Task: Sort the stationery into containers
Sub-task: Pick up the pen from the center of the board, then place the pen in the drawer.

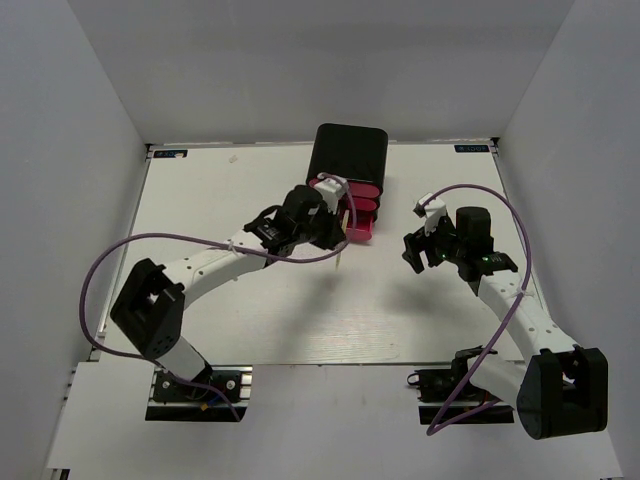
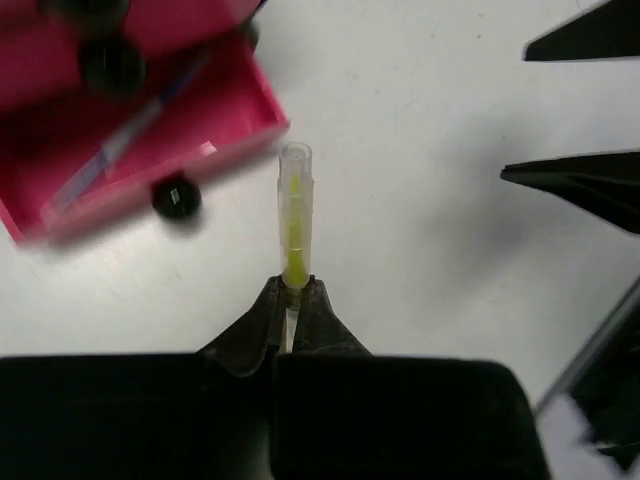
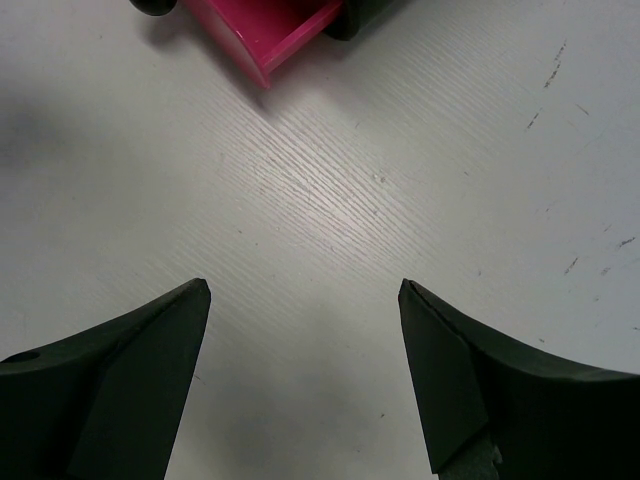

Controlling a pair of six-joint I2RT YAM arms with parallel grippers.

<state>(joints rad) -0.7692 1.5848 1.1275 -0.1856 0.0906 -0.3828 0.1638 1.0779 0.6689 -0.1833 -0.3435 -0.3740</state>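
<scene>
Left gripper (image 2: 292,290): I see it clamped on the yellow pen (image 2: 295,215).
Pen axis: crosswise to that gripper, clear cap pointing away.
Right gripper (image 3: 305,290): wide open, empty.

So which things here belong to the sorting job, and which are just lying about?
Job: yellow pen, gripped in the shut left claw; thin pen lying in the open pink drawer; black cabinet.
Just there: purple cables; white table.

Bare table (image 3: 350,180) lies between the pulled-out pink drawer (image 3: 295,40) and the right hand (image 3: 305,290).
</scene>
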